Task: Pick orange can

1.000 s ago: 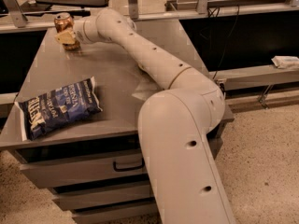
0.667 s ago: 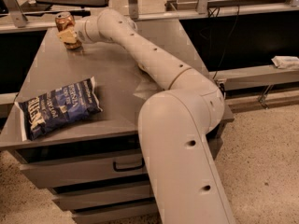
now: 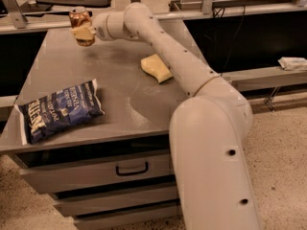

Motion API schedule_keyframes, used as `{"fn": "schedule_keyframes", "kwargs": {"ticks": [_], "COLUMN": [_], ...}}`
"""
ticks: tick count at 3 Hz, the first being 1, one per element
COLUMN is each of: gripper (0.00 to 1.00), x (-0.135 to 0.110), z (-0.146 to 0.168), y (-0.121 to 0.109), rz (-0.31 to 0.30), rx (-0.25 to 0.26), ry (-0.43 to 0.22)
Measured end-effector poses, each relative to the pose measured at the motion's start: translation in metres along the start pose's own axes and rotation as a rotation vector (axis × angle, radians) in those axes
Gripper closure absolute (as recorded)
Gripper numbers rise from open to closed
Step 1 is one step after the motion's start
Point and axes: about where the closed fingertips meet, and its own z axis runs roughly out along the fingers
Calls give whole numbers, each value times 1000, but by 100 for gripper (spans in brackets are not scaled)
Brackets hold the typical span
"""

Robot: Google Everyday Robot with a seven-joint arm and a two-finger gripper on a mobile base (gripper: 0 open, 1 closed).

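Note:
The orange can (image 3: 78,18), orange-brown with a silver top rim, is at the far left corner of the grey table (image 3: 124,104). My gripper (image 3: 84,33) reaches it from the right at the end of the long white arm (image 3: 163,42). Its pale fingers (image 3: 82,32) are closed around the can's lower half. The can appears slightly raised off the tabletop. The can's lower side is hidden by the fingers.
A pale yellow sponge (image 3: 156,67) lies mid-table beside the arm. A dark blue chip bag (image 3: 57,110) lies at the front left. Drawers (image 3: 132,168) sit under the table. A rail and a shelf run behind it, and a white cloth (image 3: 292,63) lies on a ledge at right.
The gripper with the can has shifted a little right and up from the table corner. The arm has risen, and the sponge it hid now shows.

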Motion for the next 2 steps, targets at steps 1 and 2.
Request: {"fn": "schedule_keyframes", "kwargs": {"ticks": [1, 2], "gripper": [100, 100], "x": [3, 2], "z": [-55, -61], "y": [4, 8], "rz": [-14, -55], "rx": [-104, -120], "ry": [-75, -87]}}
